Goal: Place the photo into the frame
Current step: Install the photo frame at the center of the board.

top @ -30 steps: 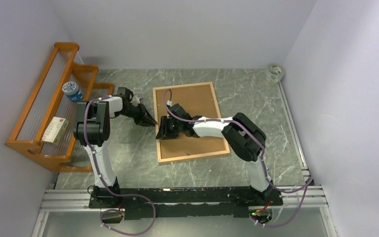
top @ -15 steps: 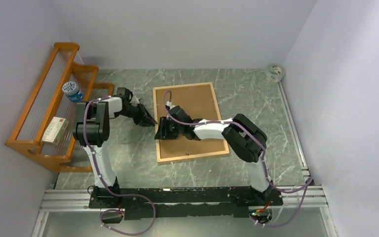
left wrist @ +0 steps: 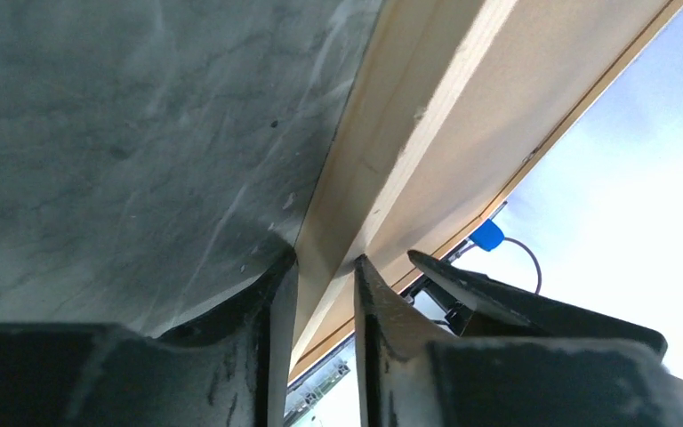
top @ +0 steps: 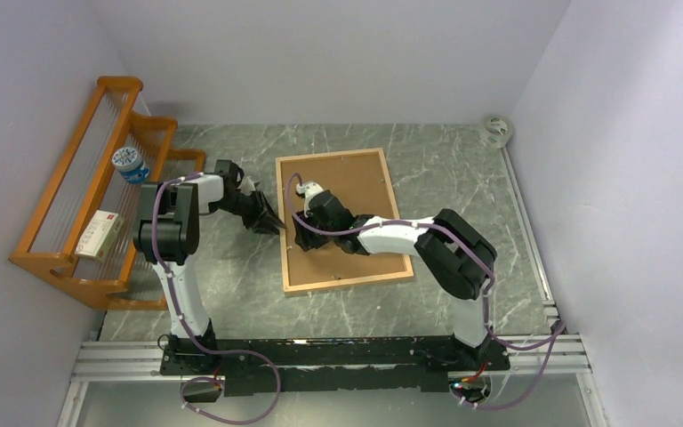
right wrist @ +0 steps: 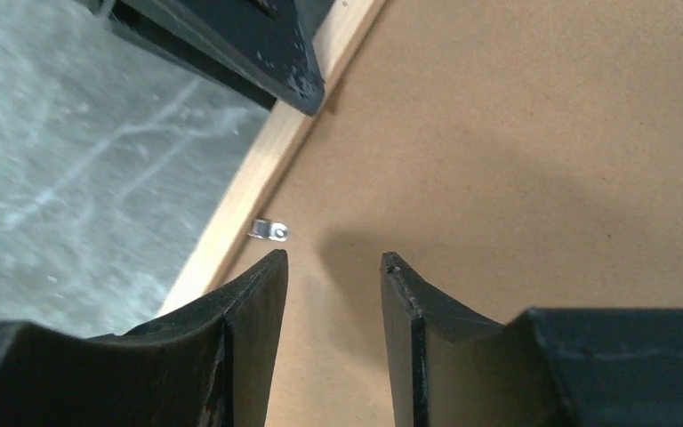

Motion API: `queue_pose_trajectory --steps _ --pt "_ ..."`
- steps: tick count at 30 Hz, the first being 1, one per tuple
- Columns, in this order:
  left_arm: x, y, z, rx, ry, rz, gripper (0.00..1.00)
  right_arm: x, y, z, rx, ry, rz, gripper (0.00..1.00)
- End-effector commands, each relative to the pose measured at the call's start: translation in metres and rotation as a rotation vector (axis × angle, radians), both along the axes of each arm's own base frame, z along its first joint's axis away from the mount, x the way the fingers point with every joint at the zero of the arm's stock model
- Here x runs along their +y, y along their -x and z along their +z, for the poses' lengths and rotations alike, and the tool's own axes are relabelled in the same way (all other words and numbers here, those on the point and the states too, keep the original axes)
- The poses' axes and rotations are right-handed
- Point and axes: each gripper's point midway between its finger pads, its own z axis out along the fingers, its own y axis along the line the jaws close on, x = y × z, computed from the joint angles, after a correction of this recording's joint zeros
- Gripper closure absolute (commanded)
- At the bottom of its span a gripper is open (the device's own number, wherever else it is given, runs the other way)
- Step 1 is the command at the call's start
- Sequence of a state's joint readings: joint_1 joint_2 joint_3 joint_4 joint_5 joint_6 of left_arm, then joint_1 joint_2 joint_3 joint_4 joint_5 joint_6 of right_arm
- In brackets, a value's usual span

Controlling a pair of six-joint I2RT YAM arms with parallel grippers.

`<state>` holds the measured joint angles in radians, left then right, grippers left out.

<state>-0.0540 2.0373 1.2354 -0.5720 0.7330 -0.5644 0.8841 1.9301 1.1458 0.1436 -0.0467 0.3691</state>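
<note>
My left gripper [left wrist: 325, 258] is pinching the left edge of the frame [left wrist: 382, 151], which is lying back-up. My right gripper [right wrist: 331, 258] is hovering, fingers apart, over the frame's backing board [right wrist: 516, 133], beside its metal clip [right wrist: 271, 231].

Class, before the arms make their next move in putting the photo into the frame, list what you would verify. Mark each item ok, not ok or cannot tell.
1. Both arms reach the frame: ok.
2. The backing board is out of the frame: not ok, it sits inside.
3. The right gripper is open and empty above the board: ok.
4. The metal tab by the rail is turned clear of the board: cannot tell.
5. The left gripper is clamped on the frame's left rail: cannot tell; its fingers straddle it.
6. Where the photo is: cannot tell, no view shows it.
</note>
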Motion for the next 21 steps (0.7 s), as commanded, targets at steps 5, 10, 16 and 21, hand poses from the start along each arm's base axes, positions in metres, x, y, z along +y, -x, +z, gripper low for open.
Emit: queue_pose_trajectory --steps 5,10,16,21 --pt "0.014 0.027 -0.021 0.049 -0.111 -0.039 0.8 0.011 0.003 -0.004 -0.178 0.187 0.172 0.5" --pt "0.017 0.032 -0.027 0.068 -0.128 -0.055 0.83 0.025 0.007 -0.015 -0.196 0.217 0.182 0.47" --pt "0.018 0.037 -0.032 0.091 -0.135 -0.065 0.85 0.018 -0.002 -0.036 -0.211 0.323 0.117 0.56" --pt "0.018 0.039 -0.034 0.097 -0.133 -0.066 0.85 0.016 0.003 -0.045 -0.211 0.341 0.13 0.58"
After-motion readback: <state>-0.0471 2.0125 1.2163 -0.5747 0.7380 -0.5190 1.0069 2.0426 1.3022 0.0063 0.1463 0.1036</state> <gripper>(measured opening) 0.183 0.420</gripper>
